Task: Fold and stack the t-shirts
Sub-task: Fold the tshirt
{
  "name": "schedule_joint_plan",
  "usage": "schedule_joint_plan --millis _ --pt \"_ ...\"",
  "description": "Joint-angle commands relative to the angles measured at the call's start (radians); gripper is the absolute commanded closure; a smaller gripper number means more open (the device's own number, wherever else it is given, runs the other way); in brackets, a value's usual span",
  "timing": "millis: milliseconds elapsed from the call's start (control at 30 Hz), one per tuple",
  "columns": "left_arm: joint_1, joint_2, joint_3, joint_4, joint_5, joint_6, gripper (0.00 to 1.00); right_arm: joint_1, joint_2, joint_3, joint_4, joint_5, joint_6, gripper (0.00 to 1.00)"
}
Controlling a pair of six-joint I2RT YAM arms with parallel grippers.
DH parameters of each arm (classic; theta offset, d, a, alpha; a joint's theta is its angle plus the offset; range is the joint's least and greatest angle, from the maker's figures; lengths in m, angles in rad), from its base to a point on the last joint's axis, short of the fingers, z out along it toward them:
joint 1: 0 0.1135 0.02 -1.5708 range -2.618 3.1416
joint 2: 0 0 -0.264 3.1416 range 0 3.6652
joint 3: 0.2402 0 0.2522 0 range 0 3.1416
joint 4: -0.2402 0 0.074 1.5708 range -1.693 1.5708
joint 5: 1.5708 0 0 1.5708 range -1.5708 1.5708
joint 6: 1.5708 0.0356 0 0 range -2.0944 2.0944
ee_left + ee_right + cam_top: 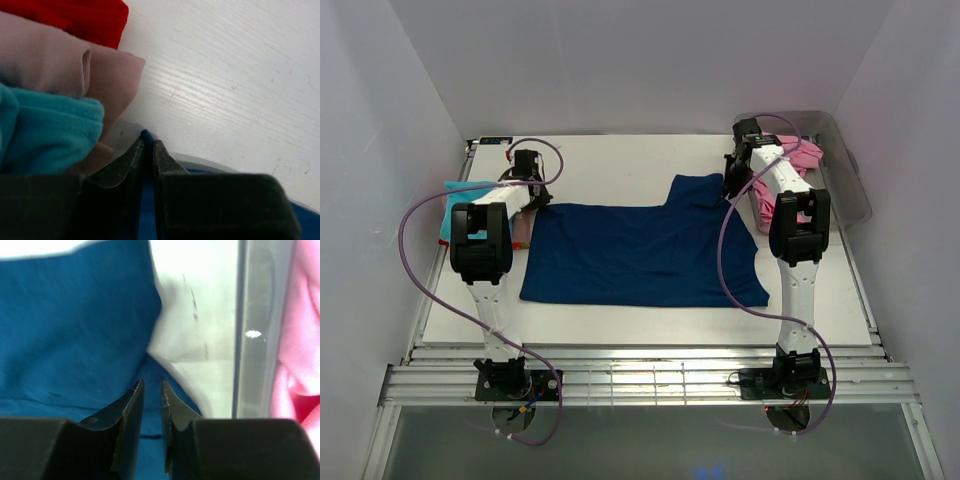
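The large navy blue t-shirt (pixel 640 250) lies spread flat across the middle of the white table. My left gripper (pixel 533 198) is at its far left corner. In the left wrist view, that gripper (pixel 148 143) is shut on a fold of the navy cloth (pixel 146 134), which pokes out past the tips. My right gripper (pixel 732 186) is at the far right sleeve. Seen from the right wrist, its (pixel 151 385) jaws stand a narrow gap apart with navy cloth (pixel 75 315) filling the gap. A turquoise t-shirt (pixel 455 195) (pixel 50 132) lies folded at the left. A pink t-shirt (pixel 800 160) (pixel 302 340) lies in the tub.
A clear plastic tub (pixel 848 175) (pixel 255 315) stands at the back right corner, close to the right gripper. Under the turquoise shirt lie a beige cloth (pixel 50 55) and a red cloth (pixel 80 15). White walls close in the table (pixel 620 160) on three sides.
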Motion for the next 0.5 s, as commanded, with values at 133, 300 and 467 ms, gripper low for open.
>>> schedule_joint_plan --millis 133,300,467 --pt "0.005 -0.106 -0.085 -0.051 0.046 -0.033 0.79 -0.008 0.102 0.133 0.166 -0.006 0.08 0.66" --pt "0.005 -0.138 -0.11 -0.054 0.044 -0.043 0.78 -0.008 0.151 0.216 0.251 -0.042 0.127 0.55" --pt "0.003 -0.153 -0.105 -0.073 0.04 -0.038 0.78 -0.008 0.192 0.219 0.253 -0.026 0.134 0.54"
